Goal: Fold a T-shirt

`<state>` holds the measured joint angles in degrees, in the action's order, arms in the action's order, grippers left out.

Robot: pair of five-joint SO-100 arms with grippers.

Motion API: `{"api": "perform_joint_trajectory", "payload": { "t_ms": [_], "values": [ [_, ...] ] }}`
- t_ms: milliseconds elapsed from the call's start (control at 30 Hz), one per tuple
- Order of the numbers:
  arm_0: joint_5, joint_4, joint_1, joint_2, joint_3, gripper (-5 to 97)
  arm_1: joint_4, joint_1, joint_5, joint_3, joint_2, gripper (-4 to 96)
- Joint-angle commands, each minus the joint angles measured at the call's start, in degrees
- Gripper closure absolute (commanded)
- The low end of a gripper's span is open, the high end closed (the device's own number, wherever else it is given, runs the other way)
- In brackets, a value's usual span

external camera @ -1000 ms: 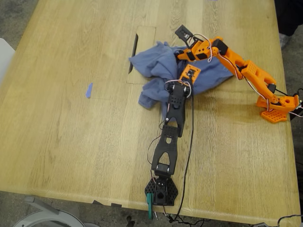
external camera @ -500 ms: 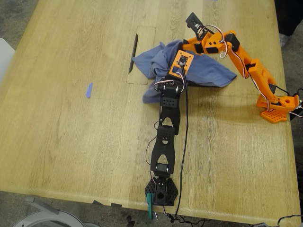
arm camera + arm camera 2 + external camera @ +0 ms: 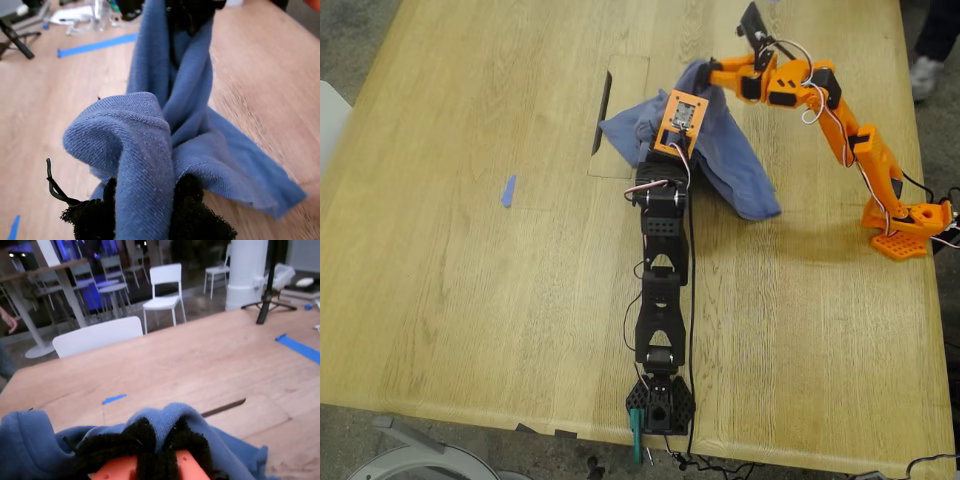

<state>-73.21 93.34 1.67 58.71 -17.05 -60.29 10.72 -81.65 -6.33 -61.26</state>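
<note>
T-shirt [image 3: 725, 150] lifted off the counter [image 3: 470, 290] between two arms
My first end effector [image 3: 145, 210] and my second end effector [image 3: 157, 437] each pinch a bunched fold; cloth hangs between and below them

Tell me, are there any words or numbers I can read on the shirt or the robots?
None can be read. The T-shirt is bunched up, so no print or text shows. The black arm and orange arm show no readable labels. The blue tape scrap is blank.
</note>
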Motion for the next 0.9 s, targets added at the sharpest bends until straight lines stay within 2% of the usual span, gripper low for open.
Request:
{"api": "perform_joint_trajectory", "payload": {
  "t_ms": [0,267,567,867],
  "values": [
    [0.35,-4.48,-2.29,12.57,-1.93,92,3.08,1.93,-0.35,-1.14,-6.24,91.4],
    [0.18,-9.49,-5.71,17.23,-1.93,92,9.32,3.78,-0.44,-1.14,-9.32,91.4],
    [0.26,-21.27,-4.75,18.19,-2.02,92,19.95,2.55,-1.05,-1.14,-10.63,91.4],
    [0.26,-23.99,-2.72,22.41,-2.20,92,17.49,1.23,-1.67,-1.14,-16.44,91.3]
  ]
}}
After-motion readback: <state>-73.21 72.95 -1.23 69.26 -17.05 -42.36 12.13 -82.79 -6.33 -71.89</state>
